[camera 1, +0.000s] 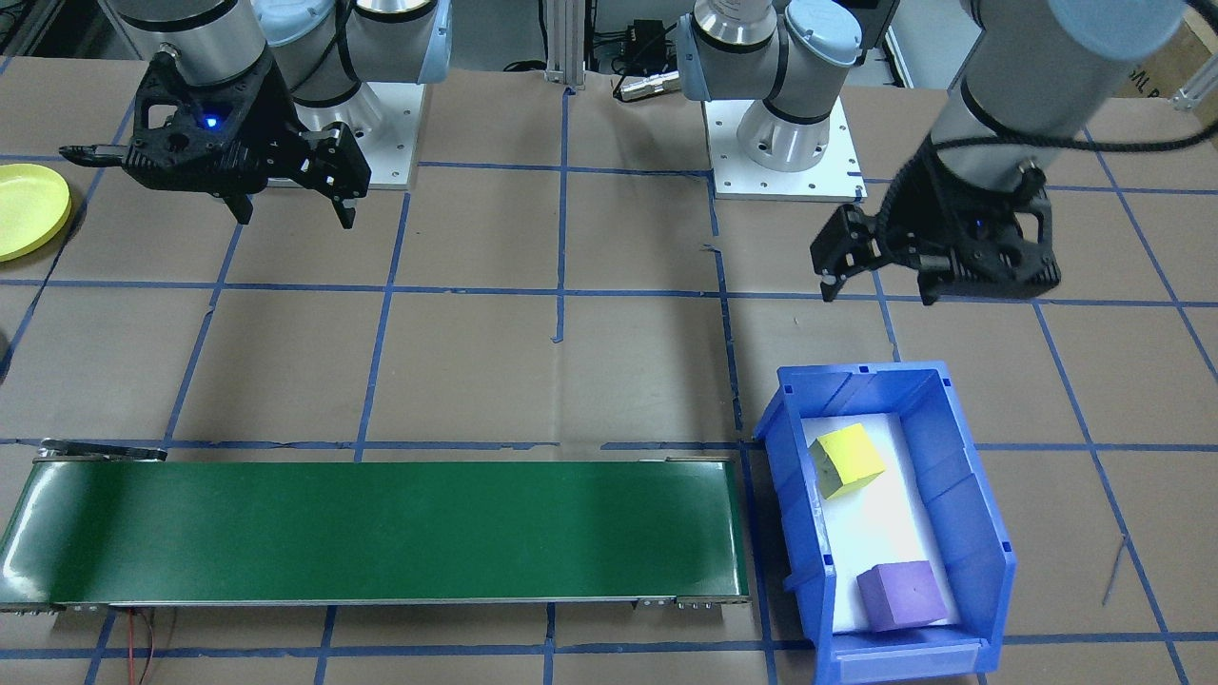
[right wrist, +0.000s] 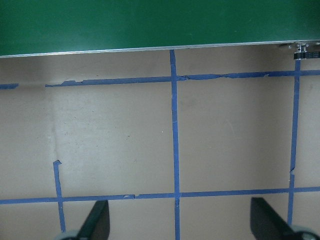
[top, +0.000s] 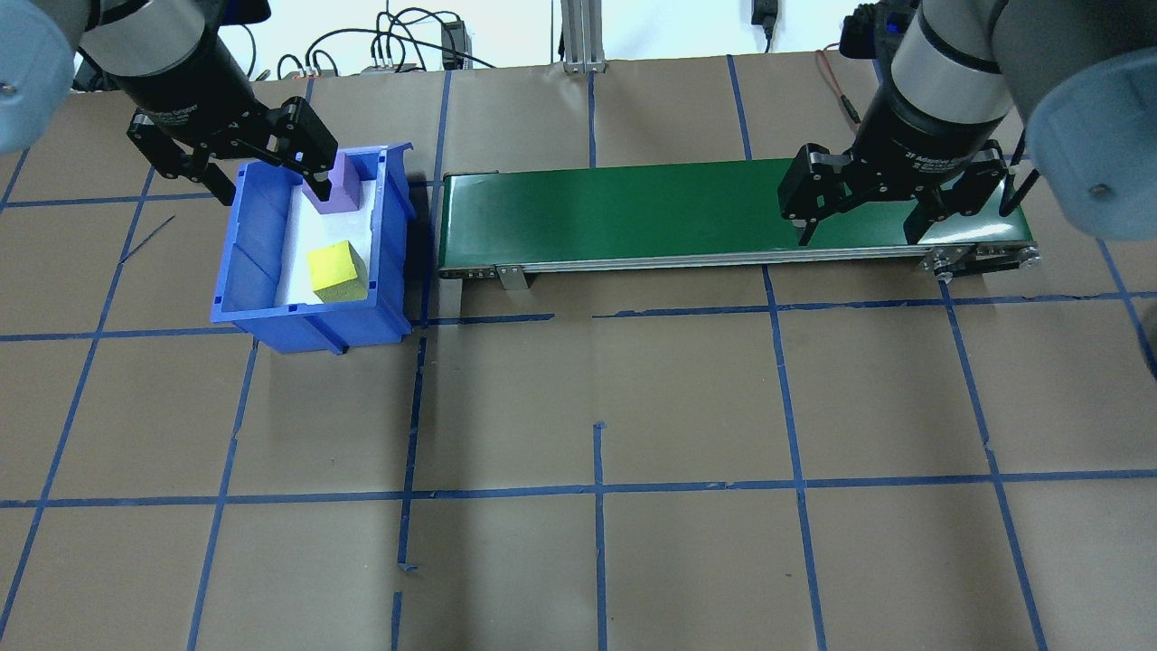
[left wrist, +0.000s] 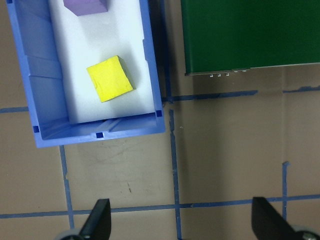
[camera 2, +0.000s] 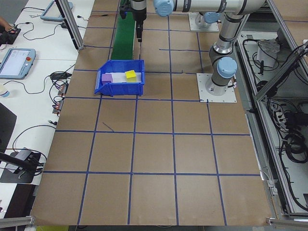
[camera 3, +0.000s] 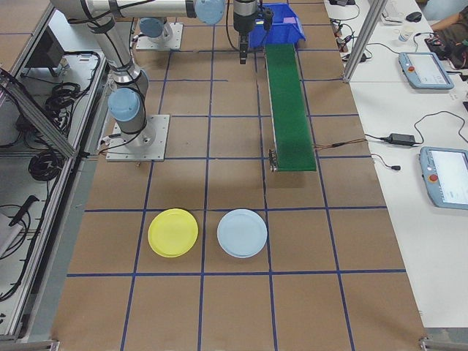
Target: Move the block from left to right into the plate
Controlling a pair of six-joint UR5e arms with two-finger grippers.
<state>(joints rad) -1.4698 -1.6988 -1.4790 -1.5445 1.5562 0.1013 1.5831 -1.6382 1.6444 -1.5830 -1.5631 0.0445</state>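
A yellow block point(camera 1: 849, 459) and a purple block point(camera 1: 901, 595) lie in the blue bin point(camera 1: 971, 495). The left wrist view shows the yellow block point(left wrist: 110, 78) near the bin's wall point(left wrist: 45, 80), and the purple block point(left wrist: 86, 6) at the top edge. My left gripper point(camera 1: 877, 293) hangs open and empty above the table, on the robot's side of the bin. My right gripper point(camera 1: 295, 217) is open and empty, high near the green conveyor's point(top: 678, 208) far end. The yellow plate point(camera 1: 29, 209) lies on the table beside the right arm.
The conveyor point(camera 1: 381, 533) runs from beside the bin toward the right arm's side. A pale blue plate point(camera 3: 242, 232) lies next to the yellow plate point(camera 3: 172, 232). Blue tape lines grid the brown table. Both arm bases stand on white mounting plates point(camera 1: 785, 166).
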